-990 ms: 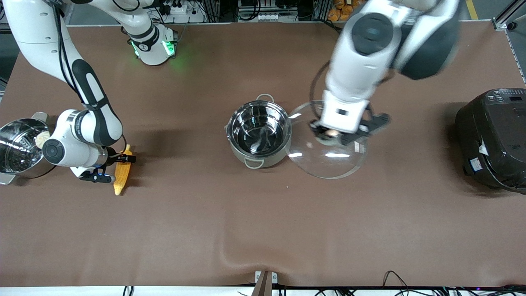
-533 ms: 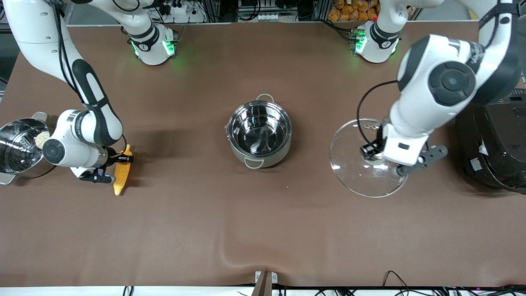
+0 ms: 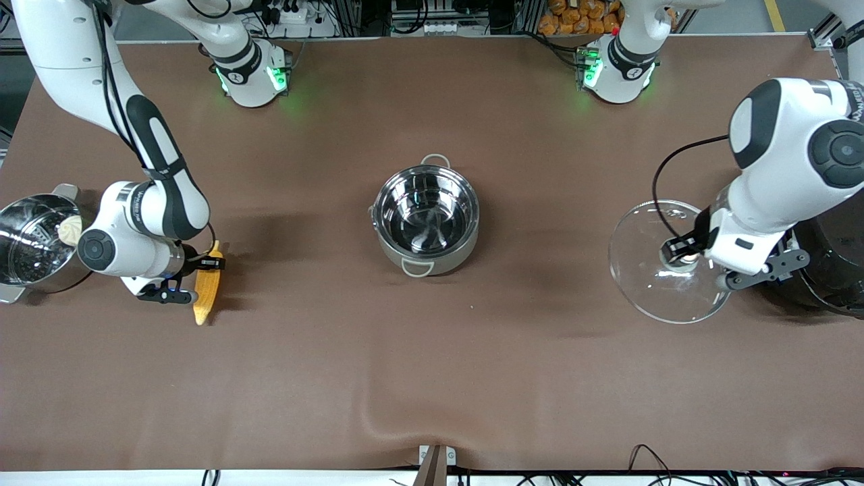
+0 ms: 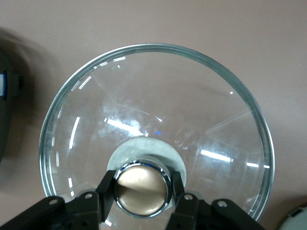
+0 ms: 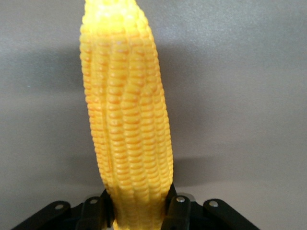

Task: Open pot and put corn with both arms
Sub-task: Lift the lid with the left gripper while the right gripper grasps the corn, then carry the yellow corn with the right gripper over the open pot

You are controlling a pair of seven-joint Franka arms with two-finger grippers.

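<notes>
The pot [image 3: 426,219] stands open in the middle of the table, its smooth inside empty. My left gripper [image 3: 680,256] is shut on the knob [image 4: 142,188] of the clear glass lid [image 3: 665,283] and holds it over the table beside the rice cooker. The lid fills the left wrist view [image 4: 153,120]. My right gripper [image 3: 187,277] is shut on the thick end of the yellow corn [image 3: 206,291] toward the right arm's end of the table, low at the cloth. In the right wrist view the corn [image 5: 127,120] points away from the gripper [image 5: 139,211].
A steel steamer pot [image 3: 27,243] with a whitish bun [image 3: 67,229] stands right beside the right arm's wrist. The black rice cooker [image 3: 840,270] sits at the left arm's end, partly hidden by that arm; its edge shows in the left wrist view [image 4: 7,105].
The left arm has carried the lid from beside the pot out toward the rice cooker. The right gripper has shifted slightly with the corn.
</notes>
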